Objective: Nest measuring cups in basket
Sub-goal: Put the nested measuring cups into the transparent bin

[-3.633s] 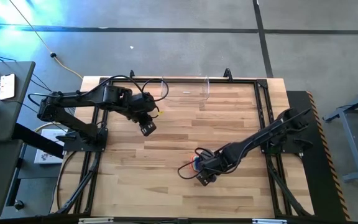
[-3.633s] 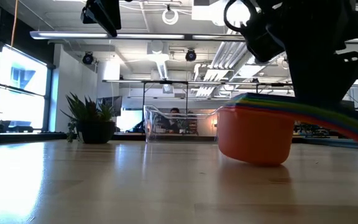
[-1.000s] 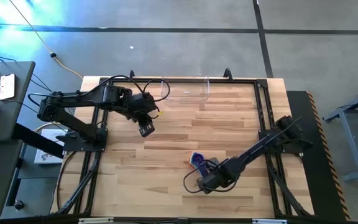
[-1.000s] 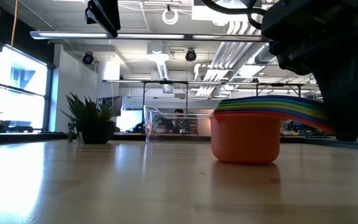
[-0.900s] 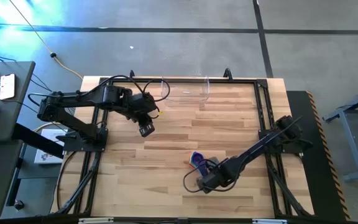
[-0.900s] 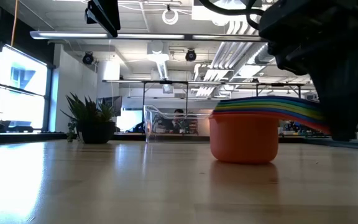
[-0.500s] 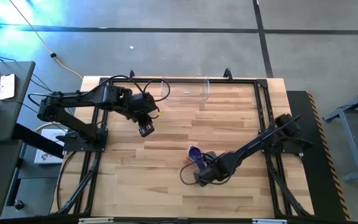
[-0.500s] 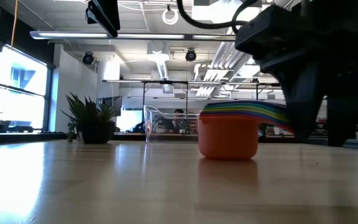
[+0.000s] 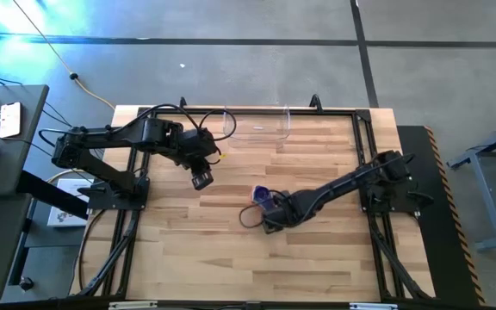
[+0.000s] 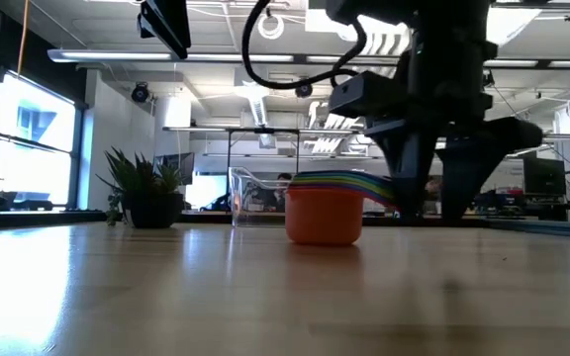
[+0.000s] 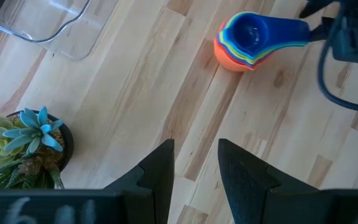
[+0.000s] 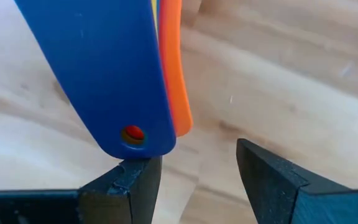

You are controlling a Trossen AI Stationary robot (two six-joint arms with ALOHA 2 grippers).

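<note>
The right gripper (image 12: 194, 180) has its two dark fingers (image 12: 129, 180) spread, grasping nothing; the handle end of the nested measuring cups (image 11: 248, 38) sits just against one fingertip, blue handle uppermost with orange beside it. It reads as pushing or lining up on the handles rather than holding them. The stack, orange cup outermost and blue innermost, stands upright on the wooden table (image 9: 317, 172) near its middle, with the right arm reaching in from the right side. The clear basket (image 9: 257, 125) lies well apart at the far edge, empty as far as can be seen. The left gripper (image 9: 201, 179) hangs over the left part of the table, fingers apart, near the potted plant (image 11: 23, 146). Next step, by my judgement: close on the handles, lift, and carry the stack far-left into the basket.
</note>
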